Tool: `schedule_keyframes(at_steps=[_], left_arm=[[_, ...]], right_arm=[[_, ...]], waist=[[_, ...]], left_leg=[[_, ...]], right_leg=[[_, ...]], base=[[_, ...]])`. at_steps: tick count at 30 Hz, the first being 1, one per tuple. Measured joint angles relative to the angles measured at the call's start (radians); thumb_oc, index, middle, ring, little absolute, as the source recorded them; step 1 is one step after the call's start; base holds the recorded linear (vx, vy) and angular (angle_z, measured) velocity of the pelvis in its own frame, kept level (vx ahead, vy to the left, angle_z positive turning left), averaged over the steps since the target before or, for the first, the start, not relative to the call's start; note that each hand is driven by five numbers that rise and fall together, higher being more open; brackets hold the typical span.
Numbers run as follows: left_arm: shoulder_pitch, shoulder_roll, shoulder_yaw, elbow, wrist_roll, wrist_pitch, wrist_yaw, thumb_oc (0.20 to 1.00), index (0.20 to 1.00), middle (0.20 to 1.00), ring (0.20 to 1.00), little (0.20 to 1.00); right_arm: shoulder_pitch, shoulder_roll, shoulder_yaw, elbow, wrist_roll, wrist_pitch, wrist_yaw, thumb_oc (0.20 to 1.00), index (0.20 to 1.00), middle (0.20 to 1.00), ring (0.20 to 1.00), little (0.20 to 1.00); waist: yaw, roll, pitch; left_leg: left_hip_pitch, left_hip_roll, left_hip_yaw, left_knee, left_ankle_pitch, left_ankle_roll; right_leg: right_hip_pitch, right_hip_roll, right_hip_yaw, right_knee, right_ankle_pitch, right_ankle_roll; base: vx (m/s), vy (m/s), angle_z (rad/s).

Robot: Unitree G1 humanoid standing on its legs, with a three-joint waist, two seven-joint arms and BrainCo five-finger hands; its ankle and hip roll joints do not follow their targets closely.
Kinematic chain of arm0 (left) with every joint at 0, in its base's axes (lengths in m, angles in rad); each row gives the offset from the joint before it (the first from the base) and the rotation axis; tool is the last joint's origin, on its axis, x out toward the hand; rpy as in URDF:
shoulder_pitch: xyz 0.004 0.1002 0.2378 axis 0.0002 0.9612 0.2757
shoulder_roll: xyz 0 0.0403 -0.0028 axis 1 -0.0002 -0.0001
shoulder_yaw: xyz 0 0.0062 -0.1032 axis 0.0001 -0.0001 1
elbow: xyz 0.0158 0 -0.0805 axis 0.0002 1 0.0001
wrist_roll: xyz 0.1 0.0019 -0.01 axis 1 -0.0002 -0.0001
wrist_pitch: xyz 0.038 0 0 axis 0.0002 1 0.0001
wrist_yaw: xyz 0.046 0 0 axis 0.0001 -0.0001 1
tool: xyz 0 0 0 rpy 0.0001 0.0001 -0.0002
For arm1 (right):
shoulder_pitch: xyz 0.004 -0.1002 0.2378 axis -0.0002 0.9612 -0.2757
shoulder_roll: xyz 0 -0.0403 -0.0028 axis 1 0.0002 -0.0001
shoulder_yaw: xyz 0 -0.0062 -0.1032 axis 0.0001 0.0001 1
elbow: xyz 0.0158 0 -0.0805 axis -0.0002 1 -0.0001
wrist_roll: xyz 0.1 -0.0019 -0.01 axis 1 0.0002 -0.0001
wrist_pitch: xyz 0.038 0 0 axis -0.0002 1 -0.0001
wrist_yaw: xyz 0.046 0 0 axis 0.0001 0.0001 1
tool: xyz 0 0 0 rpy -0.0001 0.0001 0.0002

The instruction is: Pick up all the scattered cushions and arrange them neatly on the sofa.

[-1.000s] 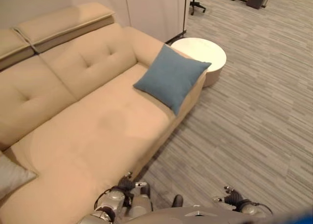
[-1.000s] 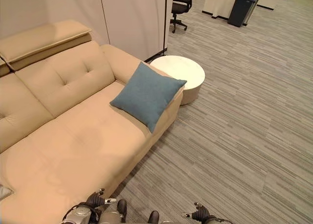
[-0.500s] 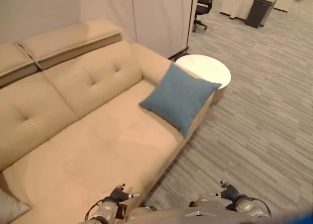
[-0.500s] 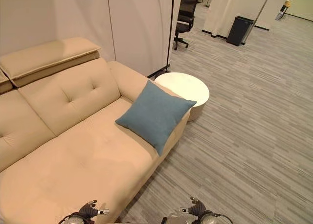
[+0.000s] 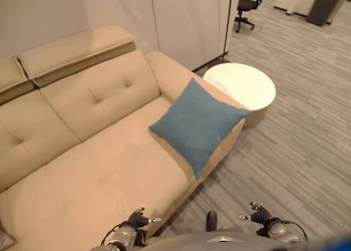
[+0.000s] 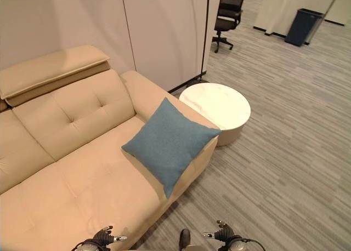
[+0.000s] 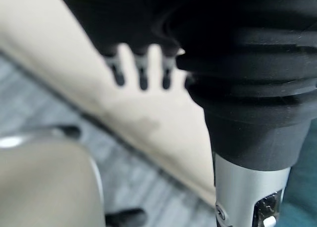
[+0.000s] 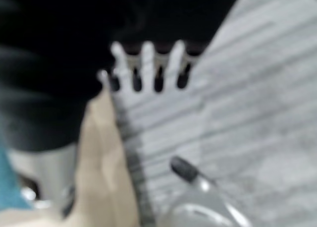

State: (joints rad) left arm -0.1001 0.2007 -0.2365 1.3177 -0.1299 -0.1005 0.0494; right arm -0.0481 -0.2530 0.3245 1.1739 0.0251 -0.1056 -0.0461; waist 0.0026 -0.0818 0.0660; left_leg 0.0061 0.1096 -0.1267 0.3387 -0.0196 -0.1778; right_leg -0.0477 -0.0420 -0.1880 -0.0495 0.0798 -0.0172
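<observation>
Our left hand hangs low in front of the long beige tufted fabric sofa, level with the front edge of the seat, its dark-tipped fingers straight and spread with nothing between them. Our right hand hangs over the grey striped carpet floor, its fingers likewise straight and apart, holding nothing.

We see a square blue-teal fabric cushion on the sofa's right end, standing on one corner like a diamond and leaning against the low armrest, with its lower corner reaching past the front edge of the seat. At the far lower left of the left eye view, a sliver of a pale grey cushion shows on the sofa's seat.

Just beyond the armrest stands a round white low worktop on the carpet. Farther back we see pale partition panels behind the sofa, a black office chair on castors and a dark rectangular bin.
</observation>
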Motion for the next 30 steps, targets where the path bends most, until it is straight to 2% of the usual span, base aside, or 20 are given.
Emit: schedule_keyframes(at_steps=[2,4,6,7,9,13,14,15,17,18,20,21,23,24,25,26,27,28,29,30], left_arm=[[-0.021,0.005,-0.003,-0.029,-0.007,-0.001,-0.001,1.000,1.000,1.000,1.000,1.000],[-0.021,0.001,-0.016,-0.042,-0.007,-0.001,-0.003,1.000,1.000,1.000,1.000,1.000],[-0.024,0.001,-0.019,-0.056,-0.007,-0.003,-0.006,1.000,1.000,1.000,1.000,1.000],[-0.021,0.003,-0.020,-0.057,-0.003,0.001,-0.006,1.000,1.000,1.000,1.000,1.000],[-0.015,0.002,-0.020,-0.056,-0.001,0.002,-0.005,1.000,1.000,1.000,1.000,1.000],[0.001,0.004,-0.016,-0.056,-0.004,0.001,-0.005,1.000,1.000,1.000,1.000,1.000],[0.019,0.000,-0.019,-0.054,-0.004,0.003,-0.007,1.000,1.000,1.000,1.000,1.000],[0.031,0.002,-0.019,-0.048,-0.004,0.002,-0.006,1.000,1.000,1.000,1.000,1.000],[0.019,0.007,-0.018,-0.045,-0.004,0.002,-0.006,1.000,1.000,1.000,1.000,1.000],[0.018,0.008,-0.019,-0.038,-0.004,0.005,-0.006,1.000,1.000,1.000,1.000,1.000],[0.017,0.010,-0.019,-0.038,-0.004,0.006,-0.006,1.000,1.000,1.000,1.000,1.000],[0.018,0.016,-0.020,-0.038,-0.003,0.006,-0.006,1.000,1.000,1.000,1.000,1.000],[0.020,0.022,-0.020,-0.038,-0.003,0.006,-0.006,1.000,1.000,1.000,1.000,1.000],[0.021,0.021,-0.029,-0.033,-0.003,0.006,-0.006,1.000,1.000,1.000,1.000,1.000],[0.023,0.025,-0.028,-0.034,-0.003,0.006,-0.006,1.000,1.000,1.000,1.000,1.000],[0.026,0.022,-0.032,-0.032,-0.003,0.006,-0.005,1.000,1.000,1.000,1.000,1.000],[0.027,0.021,-0.034,-0.025,-0.002,0.007,-0.005,1.000,1.000,1.000,1.000,1.000],[0.044,0.023,-0.021,-0.017,-0.003,0.002,-0.005,1.000,1.000,1.000,1.000,1.000],[0.050,0.037,-0.001,-0.014,-0.003,0.001,-0.004,1.000,1.000,1.000,1.000,1.000],[0.053,0.029,0.002,-0.015,-0.003,0.001,-0.003,1.000,1.000,1.000,1.000,1.000]], right_arm=[[0.002,0.003,0.002,0.006,0.014,0.001,-0.003,1.000,1.000,1.000,1.000,1.000],[0.004,-0.001,0.002,0.004,0.023,0.000,-0.006,1.000,1.000,1.000,1.000,1.000],[0.008,-0.001,0.003,0.018,0.030,0.001,-0.005,1.000,1.000,1.000,1.000,1.000],[0.012,0.002,0.003,0.026,0.031,0.001,-0.005,1.000,1.000,1.000,1.000,1.000],[0.016,0.007,0.003,0.036,0.031,0.001,-0.005,1.000,1.000,1.000,1.000,1.000],[0.015,0.011,0.002,0.043,0.030,0.001,-0.005,1.000,1.000,1.000,1.000,1.000],[0.013,0.006,0.001,0.042,0.029,0.001,-0.005,1.000,1.000,1.000,1.000,1.000],[0.019,0.007,0.001,0.041,0.029,0.001,-0.005,1.000,1.000,1.000,1.000,1.000],[0.019,0.010,0.009,0.039,0.026,0.001,-0.005,1.000,1.000,1.000,1.000,1.000],[0.013,0.010,0.021,0.029,0.023,0.001,-0.004,1.000,1.000,1.000,1.000,1.000],[0.025,0.015,0.023,0.024,0.020,0.001,-0.003,1.000,1.000,1.000,1.000,1.000],[0.026,0.019,0.024,0.021,0.020,0.001,-0.001,1.000,1.000,1.000,1.000,1.000],[0.021,0.019,0.023,0.019,0.020,0.001,0.000,1.000,1.000,1.000,1.000,1.000],[0.015,0.019,0.022,0.019,0.020,0.001,0.000,1.000,1.000,1.000,1.000,1.000],[0.006,0.021,0.022,0.019,0.020,0.000,0.000,1.000,1.000,1.000,1.000,1.000],[0.009,0.021,0.020,0.020,0.020,0.001,0.001,1.000,1.000,1.000,1.000,1.000],[0.010,0.022,0.019,0.024,0.020,0.001,0.001,1.000,1.000,1.000,1.000,1.000],[0.023,0.029,0.018,0.023,0.019,0.001,0.002,1.000,1.000,1.000,1.000,1.000],[0.046,0.038,0.015,0.023,0.019,0.001,0.001,1.000,1.000,1.000,1.000,1.000],[0.059,0.034,0.011,0.032,0.016,0.003,0.001,1.000,1.000,1.000,1.000,1.000]], waist=[[0.010,-0.029,0.018],[0.008,-0.041,0.023],[0.001,-0.052,0.035],[-0.008,-0.045,0.031],[-0.015,-0.037,0.027],[-0.009,-0.011,0.013],[-0.014,0.014,-0.001],[-0.014,0.017,-0.004],[-0.008,0.022,-0.001],[-0.015,0.034,0.006],[-0.012,0.036,0.010],[-0.008,0.024,0.004],[-0.007,0.009,0.003],[-0.004,0.008,0.002],[-0.004,0.007,0.003],[-0.009,0.003,0.004],[-0.012,0.007,0.007],[-0.010,-0.004,0.002],[-0.018,-0.027,-0.009],[-0.011,-0.011,-0.013]], left_leg=[[-0.083,0.000,0.016,0.142,0.023,-0.008],[-0.120,0.001,0.081,0.149,0.011,0.028],[-0.132,-0.024,0.183,0.051,-0.020,0.070],[-0.130,-0.057,0.264,-0.092,-0.017,0.088],[-0.129,-0.091,0.312,-0.221,-0.001,0.110],[-0.106,-0.124,0.241,-0.277,0.028,0.151],[-0.047,-0.136,0.201,-0.319,0.041,0.204],[-0.032,-0.133,0.207,-0.336,0.049,0.226],[-0.007,-0.137,0.222,-0.343,0.032,0.249],[0.010,-0.132,0.231,-0.352,0.029,0.259],[0.018,-0.145,0.227,-0.346,0.022,0.265],[0.034,-0.156,0.218,-0.351,0.016,0.263],[0.046,-0.166,0.207,-0.359,0.017,0.265],[0.050,-0.163,0.189,-0.362,0.002,0.253],[0.049,-0.161,0.188,-0.363,0.000,0.270],[0.063,-0.159,0.171,-0.373,-0.005,0.267],[0.075,-0.156,0.168,-0.377,-0.013,0.262],[0.108,-0.151,0.156,-0.388,-0.031,0.235],[0.135,-0.149,0.138,-0.387,-0.041,0.210],[0.151,-0.123,0.133,-0.388,-0.048,0.191]], right_leg=[[0.022,0.006,-0.030,-0.008,-0.013,-0.029],[0.038,0.013,-0.060,-0.024,-0.035,-0.052],[0.058,0.014,-0.084,-0.047,-0.041,-0.048],[0.059,0.020,-0.103,-0.047,-0.046,-0.042],[0.059,0.035,-0.112,-0.047,-0.061,-0.038],[0.076,0.086,-0.079,-0.026,-0.078,-0.042],[0.070,0.090,-0.059,0.048,-0.125,-0.016],[0.060,0.088,-0.043,0.096,-0.150,-0.012],[0.007,0.068,-0.039,0.222,-0.181,0.015],[-0.079,0.035,-0.044,0.418,-0.225,0.068],[-0.129,-0.025,-0.031,0.567,-0.242,0.089],[-0.150,-0.065,0.012,0.572,-0.238,0.095],[-0.143,-0.091,0.041,0.511,-0.234,0.102],[-0.140,-0.117,0.049,0.422,-0.220,0.116],[-0.134,-0.133,0.054,0.304,-0.180,0.151],[-0.142,-0.149,0.074,0.231,-0.132,0.159],[-0.138,-0.151,0.091,0.180,-0.093,0.169],[-0.107,-0.153,0.097,0.089,-0.035,0.179],[-0.069,-0.153,0.092,0.068,0.032,0.156],[-0.054,-0.132,0.084,0.072,0.037,0.126]], base=[[0.08,-0.155,0.49],[0.12,-0.069,0.41],[0.18,-0.003,0.39],[0.18,0.022,0.32],[0.15,0.040,0.18],[0.17,0.112,-0.37],[0.12,0.119,-0.64],[0.10,0.106,-0.53],[0.07,0.074,-0.31],[0.12,0.049,-0.15],[0.11,0.023,0.13],[0.12,-0.049,0.23],[0.15,-0.073,0.20],[0.16,-0.085,0.15],[0.11,-0.057,0.17],[0.23,-0.126,0.21],[0.16,-0.105,0.26],[0.21,-0.140,0.43],[0.14,-0.109,0.45],[0.15,-0.119,0.36]])
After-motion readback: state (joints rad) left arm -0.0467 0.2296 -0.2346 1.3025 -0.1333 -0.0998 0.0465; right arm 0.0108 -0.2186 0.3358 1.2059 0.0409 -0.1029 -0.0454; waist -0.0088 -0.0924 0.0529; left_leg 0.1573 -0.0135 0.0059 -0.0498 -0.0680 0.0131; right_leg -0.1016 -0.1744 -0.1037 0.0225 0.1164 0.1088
